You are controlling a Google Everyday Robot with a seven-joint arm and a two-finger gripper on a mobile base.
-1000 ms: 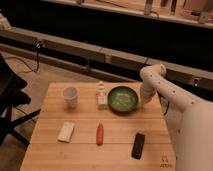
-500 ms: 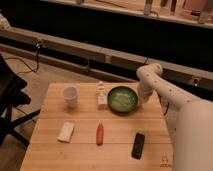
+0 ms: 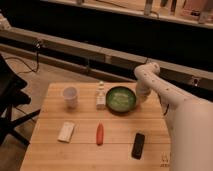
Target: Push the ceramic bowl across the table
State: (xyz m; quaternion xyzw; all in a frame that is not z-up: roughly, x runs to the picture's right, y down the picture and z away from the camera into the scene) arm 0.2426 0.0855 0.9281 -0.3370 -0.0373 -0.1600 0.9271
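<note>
Resting at the far right of the square light-wood plank bench (image 3: 120,131), the round dark green ceramic bowl (image 3: 121,99) sits just left of the robot's white hand (image 3: 141,96).

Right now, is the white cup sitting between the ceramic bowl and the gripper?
No. The white cup stands far left of the ceramic bowl; the gripper is at the bowl's right rim.

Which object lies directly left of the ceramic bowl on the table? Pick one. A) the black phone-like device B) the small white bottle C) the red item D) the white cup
B: the small white bottle stands right against the ceramic bowl, while the gripper sits at the bowl's opposite, right rim.
</note>
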